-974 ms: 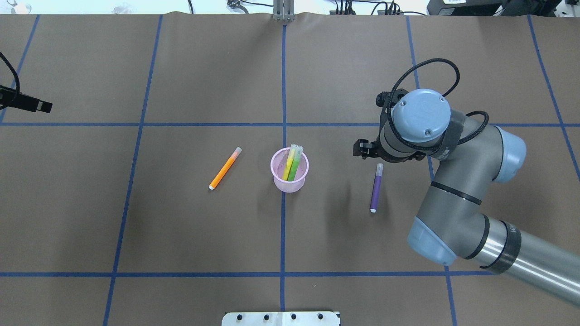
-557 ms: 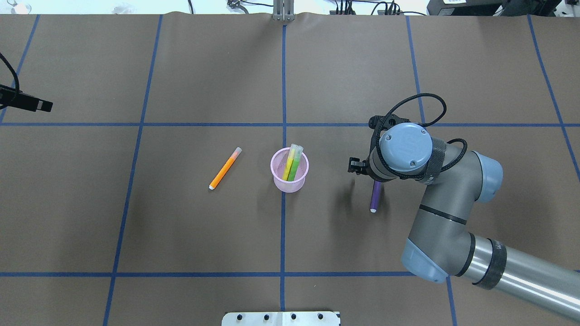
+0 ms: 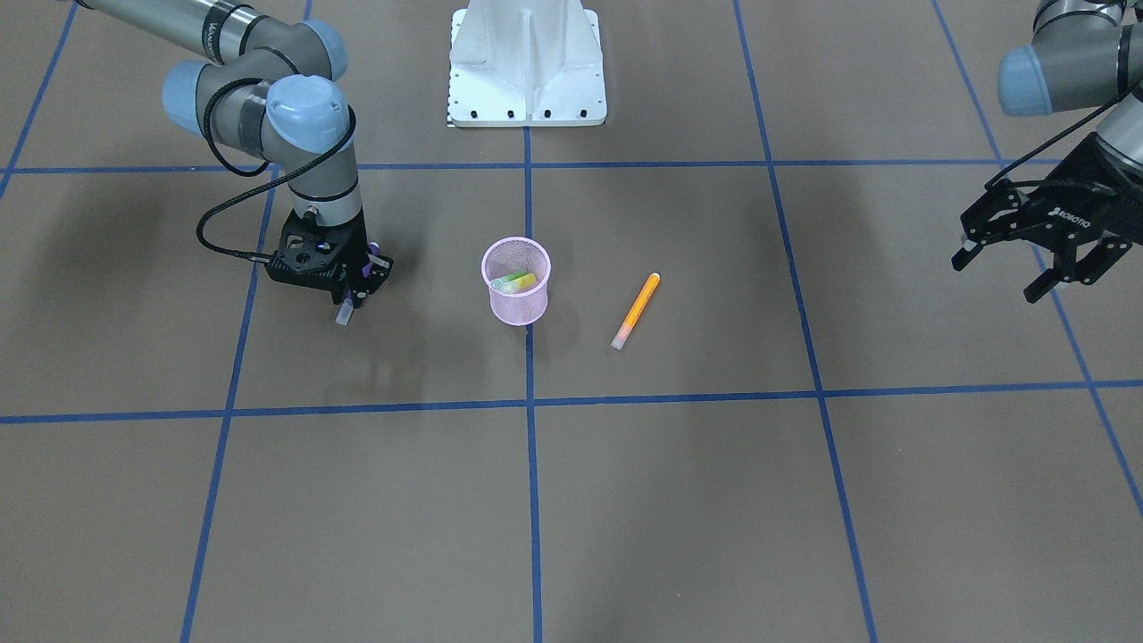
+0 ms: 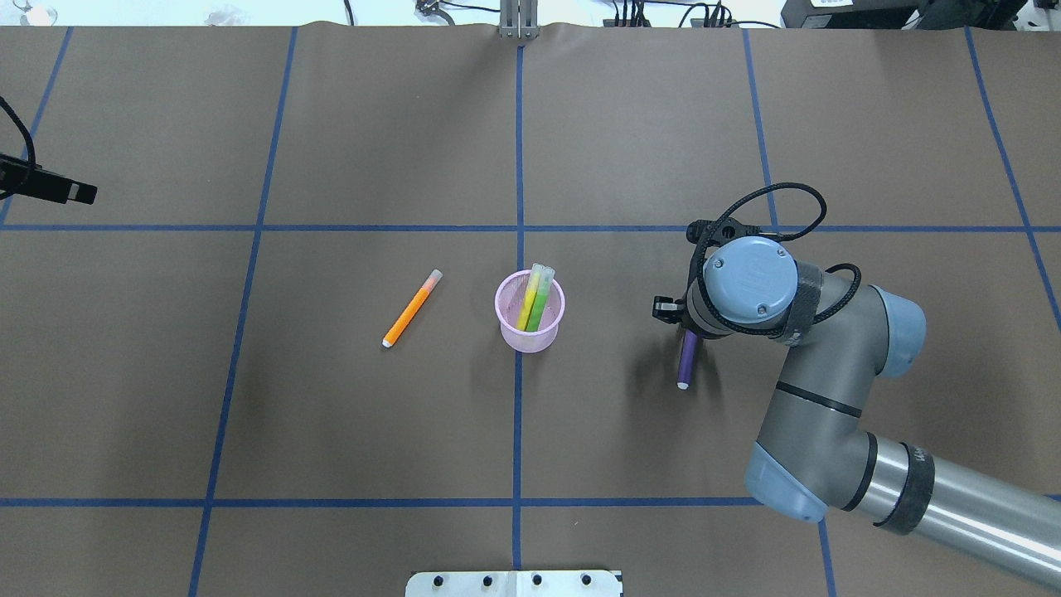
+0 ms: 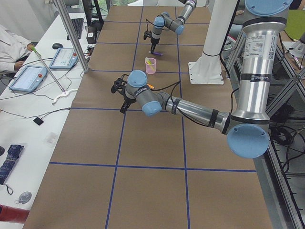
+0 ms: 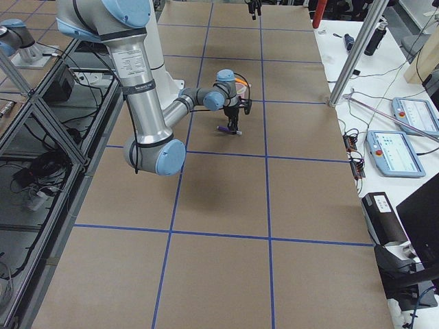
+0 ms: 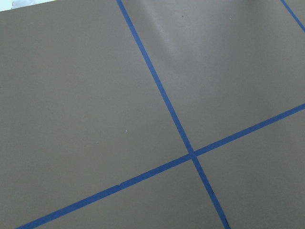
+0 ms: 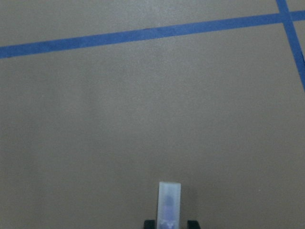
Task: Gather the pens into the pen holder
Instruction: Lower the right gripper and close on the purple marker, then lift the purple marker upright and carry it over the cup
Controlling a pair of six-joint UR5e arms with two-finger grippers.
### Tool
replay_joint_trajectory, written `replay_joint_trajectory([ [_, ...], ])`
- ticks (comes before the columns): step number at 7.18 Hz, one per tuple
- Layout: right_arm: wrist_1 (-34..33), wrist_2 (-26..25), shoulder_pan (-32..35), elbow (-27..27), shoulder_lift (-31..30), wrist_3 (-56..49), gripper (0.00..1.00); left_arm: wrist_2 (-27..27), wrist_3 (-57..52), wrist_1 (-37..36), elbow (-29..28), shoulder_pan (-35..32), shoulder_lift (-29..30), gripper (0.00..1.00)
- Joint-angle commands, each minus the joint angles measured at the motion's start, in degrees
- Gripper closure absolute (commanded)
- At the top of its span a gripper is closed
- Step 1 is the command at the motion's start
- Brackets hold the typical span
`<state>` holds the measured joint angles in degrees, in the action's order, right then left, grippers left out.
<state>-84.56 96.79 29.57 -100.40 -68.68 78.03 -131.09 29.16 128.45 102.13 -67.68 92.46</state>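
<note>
The pink mesh pen holder [image 4: 530,330] [image 3: 516,304] stands at the table's middle with a green pen [image 4: 540,303] and a yellow one upright in it. The orange pen [image 4: 411,308] [image 3: 635,311] lies flat to its left. The purple pen [image 4: 685,361] lies flat to its right. My right gripper [image 3: 353,293] points straight down over the purple pen's cap half and is closing on it. The pale cap [image 8: 169,200] shows between the fingertips in the right wrist view. My left gripper [image 3: 1036,263] is open and empty, raised far off at the table's left side.
Brown paper with blue tape grid lines [image 4: 518,414] covers the table. The white robot base plate [image 3: 525,62] sits at the robot's edge. The left wrist view shows only bare paper and tape lines [image 7: 193,155].
My right arm has moved toward the robot and down onto the purple pen, and now covers its cap end. The pen, the holder and the left arm have not moved.
</note>
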Motion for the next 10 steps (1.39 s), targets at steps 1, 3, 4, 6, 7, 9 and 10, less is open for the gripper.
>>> replay_joint_trajectory([
  [1, 0.01, -0.03, -0.39, -0.06, -0.05, 0.02, 0.67, -0.04, 0.02, 0.05, 0.0, 0.0, 0.0, 0.0],
  [3, -0.08, -0.2, -0.57, -0.23, 0.04, 0.89, 1.0, -0.04, 0.02, 0.05, 0.0, 0.0, 0.0, 0.0],
  [4, -0.26, -0.2, -0.57, -0.75, 0.39, 0.89, 1.0, -0.04, 0.02, 0.05, 0.0, 0.0, 0.0, 0.0],
  [6, -0.78, -4.74, -0.13, -4.52, 1.01, 0.72, 1.0, -0.04, 0.11, 0.05, -0.08, 0.0, -0.09, 0.0],
  [7, -0.7, -13.04, -0.47, -6.63, 1.97, 0.72, 1.0, -0.04, 0.37, 0.05, -0.08, 0.0, -0.09, 0.0],
  [9, -0.7, -26.42, -3.98, -8.76, 6.08, 7.34, 1.0, -0.13, 0.64, -0.04, -0.52, 0.0, 0.0, 0.0],
  [10, -0.78, -32.83, -5.91, -8.76, 8.63, 10.79, 1.0, -0.13, 0.64, -0.04, -0.61, 0.0, 0.0, 0.0],
])
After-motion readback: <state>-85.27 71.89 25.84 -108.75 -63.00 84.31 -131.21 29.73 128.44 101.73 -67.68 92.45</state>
